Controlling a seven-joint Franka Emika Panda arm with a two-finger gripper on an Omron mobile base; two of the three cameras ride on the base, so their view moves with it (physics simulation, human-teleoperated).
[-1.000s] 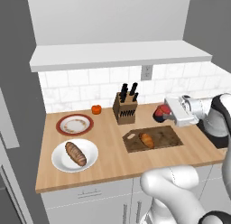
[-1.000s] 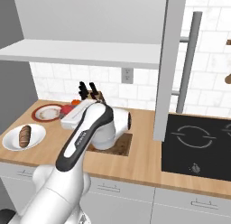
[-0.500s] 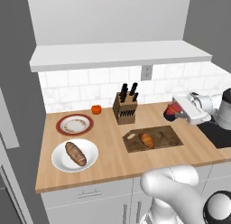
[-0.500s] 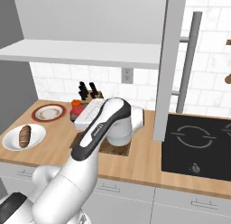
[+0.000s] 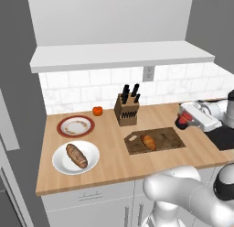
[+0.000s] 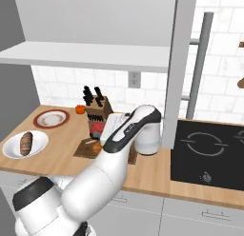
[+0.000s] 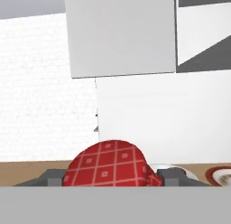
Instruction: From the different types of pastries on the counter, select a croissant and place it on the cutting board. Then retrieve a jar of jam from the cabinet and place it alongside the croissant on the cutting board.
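Now the jar of jam [image 5: 183, 121], clamped in the pincer [image 5: 182, 120] above the bench [image 5: 109, 157] at 3 o'clock of the cutting board [image 5: 170, 138], should be lowered upright beside the croissant [image 5: 148, 141], without touching it.

- No words, labels, brands or numbers can be read anywhere in these pictures.
- The arm [image 6: 125, 132] carries a small light marking along its black band, at about nine o'clock from the stove, too blurred to make out.
- The jar [image 7: 107, 163] shows a red cover with a white diamond grid, a pattern and no lettering.
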